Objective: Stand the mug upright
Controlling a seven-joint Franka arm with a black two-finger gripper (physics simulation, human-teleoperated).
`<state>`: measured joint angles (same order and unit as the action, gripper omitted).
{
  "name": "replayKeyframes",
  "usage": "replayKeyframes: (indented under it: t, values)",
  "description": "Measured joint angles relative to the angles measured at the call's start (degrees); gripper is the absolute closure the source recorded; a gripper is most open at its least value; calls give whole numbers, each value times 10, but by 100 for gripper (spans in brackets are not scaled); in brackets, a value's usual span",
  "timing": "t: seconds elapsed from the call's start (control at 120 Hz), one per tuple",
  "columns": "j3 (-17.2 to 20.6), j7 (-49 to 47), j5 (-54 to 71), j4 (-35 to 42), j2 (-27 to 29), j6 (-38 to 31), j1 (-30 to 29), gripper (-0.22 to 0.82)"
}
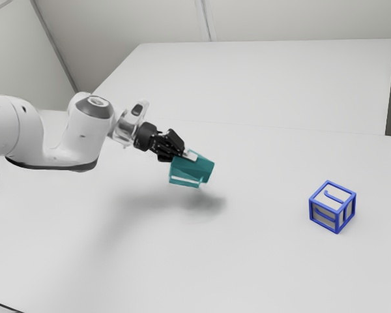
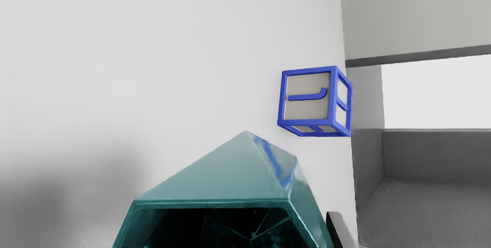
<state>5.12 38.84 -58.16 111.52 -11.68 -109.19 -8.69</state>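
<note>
Exterior view | black two-finger gripper (image 1: pixel 184 156): fingers holding teal mug (image 1: pixel 195 171) | mug tilted, raised above white table (image 1: pixel 267 267) | blue-framed letter block (image 1: pixel 333 207) on table, well apart from mug.

Blue letter J (image 2: pixel 308 96) on the pale, blue-edged toy block (image 1: pixel 332 207).

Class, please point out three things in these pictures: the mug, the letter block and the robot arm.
Mug (image 2: pixel 218 179): wrist view, on its teal outer wall.
Letter block (image 2: pixel 307 109): wrist view, on a pale face within its blue frame.
Robot arm (image 1: pixel 78 140): exterior view, on its white casing.
</note>
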Motion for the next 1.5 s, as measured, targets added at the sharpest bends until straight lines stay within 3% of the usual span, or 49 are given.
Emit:
replayKeyframes:
  t: [0.1,0.367,0.625,0.867,1.05,1.15,1.333,1.5]
  values:
    - [1,-42,168,-58,10,0,1,77]
    - [4,-166,522,-90,-11,-26,35,77]
    - [4,-261,595,-74,-56,-126,44,77]
    - [3,-321,603,-52,-65,-168,45,77]
    - [3,-350,598,-44,-67,-178,45,39]
    - [3,-363,596,-42,-67,-180,45,25]
    - [4,-381,598,-75,-43,-161,45,10]
    - [17,-394,599,-193,14,-47,46,5]
